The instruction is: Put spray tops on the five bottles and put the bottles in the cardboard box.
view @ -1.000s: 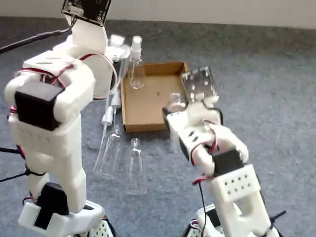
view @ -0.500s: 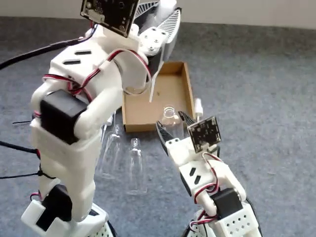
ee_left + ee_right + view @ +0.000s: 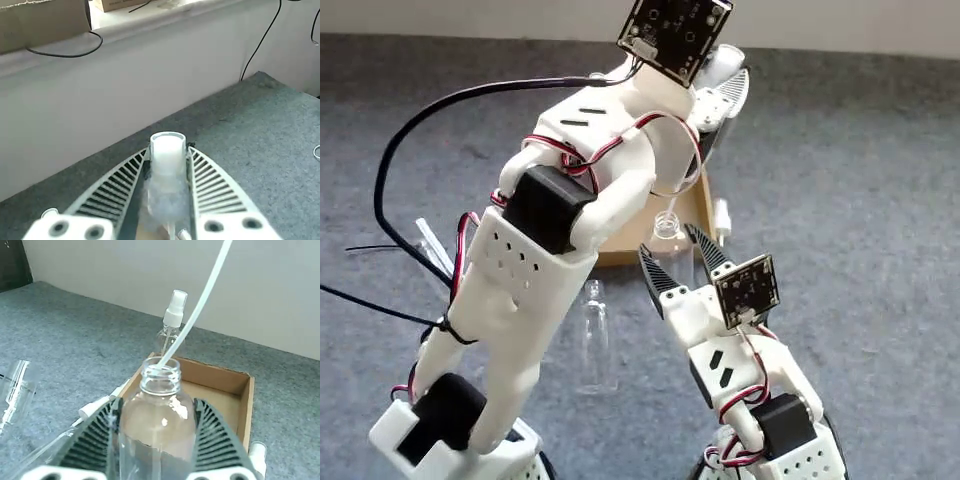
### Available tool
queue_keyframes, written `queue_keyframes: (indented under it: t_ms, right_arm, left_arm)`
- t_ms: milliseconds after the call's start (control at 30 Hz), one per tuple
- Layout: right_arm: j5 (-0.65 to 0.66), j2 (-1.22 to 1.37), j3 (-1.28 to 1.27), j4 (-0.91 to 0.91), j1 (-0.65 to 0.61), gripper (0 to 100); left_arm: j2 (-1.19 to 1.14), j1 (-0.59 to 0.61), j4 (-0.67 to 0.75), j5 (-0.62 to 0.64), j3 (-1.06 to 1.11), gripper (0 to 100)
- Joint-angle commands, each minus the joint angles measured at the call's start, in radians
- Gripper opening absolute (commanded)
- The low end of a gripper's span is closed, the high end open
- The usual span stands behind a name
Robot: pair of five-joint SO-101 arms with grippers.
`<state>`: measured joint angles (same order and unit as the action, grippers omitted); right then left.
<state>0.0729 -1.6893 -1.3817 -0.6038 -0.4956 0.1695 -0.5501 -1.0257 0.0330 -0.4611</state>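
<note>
In 1 second our left tool [image 3: 167,148], clamping a spray top [image 3: 167,165], swung toward 3 o'clock. Its tube [image 3: 199,307] now enters the bottle [image 3: 159,425] that our right tool [image 3: 157,407] grips, so we judge seating comes next.

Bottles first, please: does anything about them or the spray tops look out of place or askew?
A loose bottle lies uncapped on its side on the carpet outside the box. The spray top's tube enters the held bottle in the right gripper at a slant, not straight down.
</note>
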Motion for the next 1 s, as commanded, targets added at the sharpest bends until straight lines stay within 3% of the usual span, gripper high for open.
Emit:
queue_keyframes:
  t_ms: [0,233,600,967]
  right_arm:
    - [-0.009,-0.012,0.013,0.027,-0.007,0.4]
    - [-0.011,-0.004,0.016,0.027,-0.002,0.4]
    - [-0.011,-0.002,0.024,0.027,0.028,0.4]
    - [-0.043,-0.002,0.024,0.027,0.031,0.4]
  left_arm:
    - [0.013,-0.008,0.028,0.009,0.004,1]
    - [0.013,-0.008,0.018,0.009,0.008,1]
    - [0.125,-0.007,-0.318,0.003,0.087,1]
    - [0.338,-0.007,-0.258,0.002,0.495,1]
